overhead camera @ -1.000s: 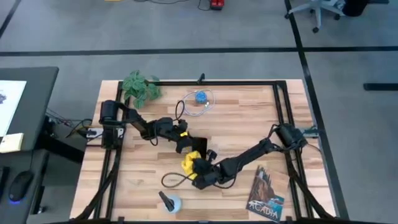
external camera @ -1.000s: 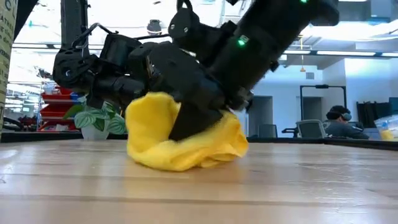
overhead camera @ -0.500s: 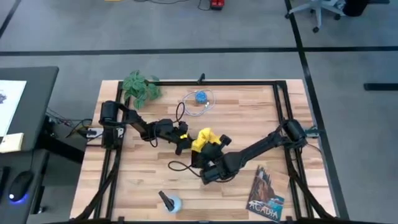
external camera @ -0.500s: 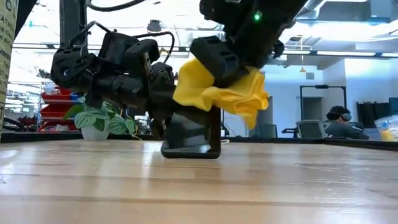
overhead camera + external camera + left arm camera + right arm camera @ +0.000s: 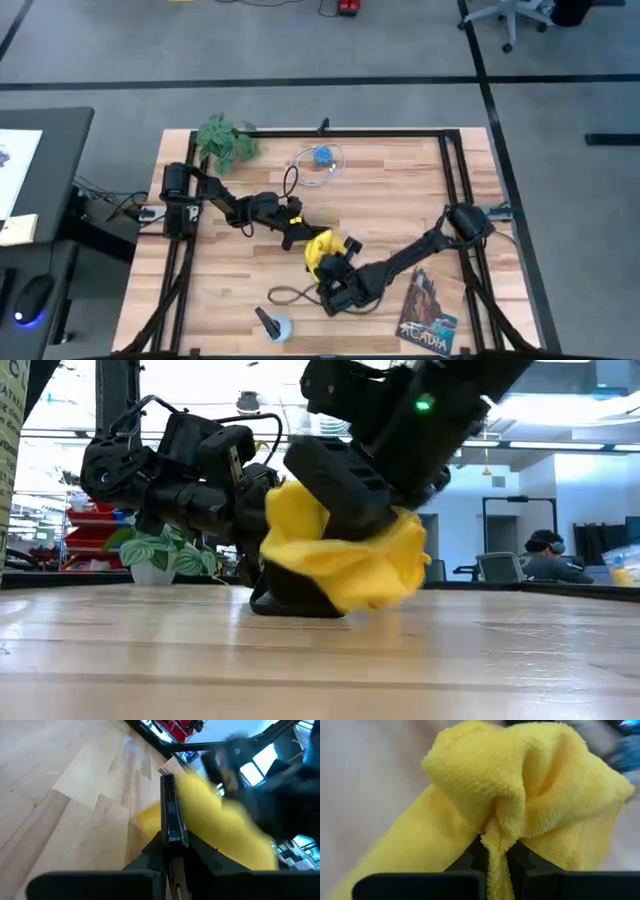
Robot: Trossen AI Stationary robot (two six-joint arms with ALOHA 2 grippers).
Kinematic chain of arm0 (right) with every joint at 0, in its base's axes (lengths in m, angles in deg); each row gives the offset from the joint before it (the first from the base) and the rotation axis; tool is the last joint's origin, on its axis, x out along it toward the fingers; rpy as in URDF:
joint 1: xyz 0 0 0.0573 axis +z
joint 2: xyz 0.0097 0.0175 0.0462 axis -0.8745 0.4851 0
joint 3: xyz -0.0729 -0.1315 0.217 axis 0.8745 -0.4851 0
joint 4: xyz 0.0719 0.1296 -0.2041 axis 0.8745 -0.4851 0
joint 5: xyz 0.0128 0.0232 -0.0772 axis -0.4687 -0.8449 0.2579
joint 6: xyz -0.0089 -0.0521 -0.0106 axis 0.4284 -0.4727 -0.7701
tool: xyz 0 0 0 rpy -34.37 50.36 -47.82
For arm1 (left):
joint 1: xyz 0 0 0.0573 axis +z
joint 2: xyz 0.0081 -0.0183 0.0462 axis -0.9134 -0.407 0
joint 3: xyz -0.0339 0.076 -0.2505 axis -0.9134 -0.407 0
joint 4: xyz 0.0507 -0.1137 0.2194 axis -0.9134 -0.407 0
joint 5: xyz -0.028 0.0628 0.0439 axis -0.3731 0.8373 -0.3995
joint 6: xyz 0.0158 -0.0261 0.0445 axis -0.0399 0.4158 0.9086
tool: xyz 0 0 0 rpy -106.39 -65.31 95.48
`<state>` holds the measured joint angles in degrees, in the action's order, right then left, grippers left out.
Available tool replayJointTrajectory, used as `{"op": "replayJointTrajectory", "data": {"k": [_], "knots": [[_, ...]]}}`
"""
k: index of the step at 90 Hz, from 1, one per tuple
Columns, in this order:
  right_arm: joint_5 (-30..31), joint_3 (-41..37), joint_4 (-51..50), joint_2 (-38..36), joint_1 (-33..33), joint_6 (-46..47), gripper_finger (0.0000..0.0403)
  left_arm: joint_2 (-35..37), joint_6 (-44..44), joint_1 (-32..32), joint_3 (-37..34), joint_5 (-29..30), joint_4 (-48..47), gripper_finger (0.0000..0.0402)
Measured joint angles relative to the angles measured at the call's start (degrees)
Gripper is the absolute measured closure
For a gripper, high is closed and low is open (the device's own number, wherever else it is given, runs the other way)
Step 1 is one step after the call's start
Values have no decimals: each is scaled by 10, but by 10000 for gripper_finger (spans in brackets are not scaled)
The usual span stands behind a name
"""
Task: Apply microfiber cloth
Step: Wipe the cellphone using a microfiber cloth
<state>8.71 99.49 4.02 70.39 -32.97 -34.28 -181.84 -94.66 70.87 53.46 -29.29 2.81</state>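
The bright yellow soft microfiber cloth (image 5: 319,247) sat bunched up near the middle of the wooden desk (image 5: 390,190), pinched tight in the right claw (image 5: 326,262). In the right wrist view, the 2 dark fingers (image 5: 470,854) squeezed a fold of the cloth (image 5: 530,795) between them. From the low view, the cloth (image 5: 345,555) hung down against a thin black smartphone (image 5: 290,598) that was held at a slant.

The left claw (image 5: 293,229) was closed on that smartphone and held it tilted. In the left wrist view, the phone's thin edge (image 5: 171,812) stuck up from between the fingers, with the yellow cloth (image 5: 220,822) just beside it and touching it.

A green leafy plant (image 5: 226,140) stood at the far left corner of the desk. A blue round thing with a thin cable loop (image 5: 321,157) lay near the far edge. A dark cable (image 5: 285,294) curled by the near side, close to a small grey and blue tool (image 5: 271,323). A picture book (image 5: 428,305) lay at the near right.
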Motion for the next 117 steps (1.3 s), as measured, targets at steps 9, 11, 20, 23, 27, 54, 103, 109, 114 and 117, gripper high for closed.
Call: {"op": "replayJointTrajectory", "data": {"k": [9,11,20,23,27,54,103,109,114,117], "knots": [[-21,-1,28,6,5,-31,392,0,2,0,0,1,3,379],[-22,-1,39,9,5,-38,391,1,2,0,0,0,3,379],[-24,-2,68,12,0,-79,391,1,2,0,0,1,5,379],[-26,-2,73,12,-4,-89,391,1,2,0,0,2,5,379],[-24,-2,71,12,-9,-95,391,1,1,0,0,5,6,379],[37,-2,30,-4,-27,-92,391,2,3,0,1,15,8,380],[-29,3,-49,11,13,-12,391,1,13,0,1,5,9,380],[-15,14,-137,6,17,39,391,1,15,0,1,7,9,380],[-2,26,-223,1,20,88,391,1,15,0,1,0,7,380],[4,34,-277,-2,21,118,391,1,15,-1,1,-7,6,380]]}}
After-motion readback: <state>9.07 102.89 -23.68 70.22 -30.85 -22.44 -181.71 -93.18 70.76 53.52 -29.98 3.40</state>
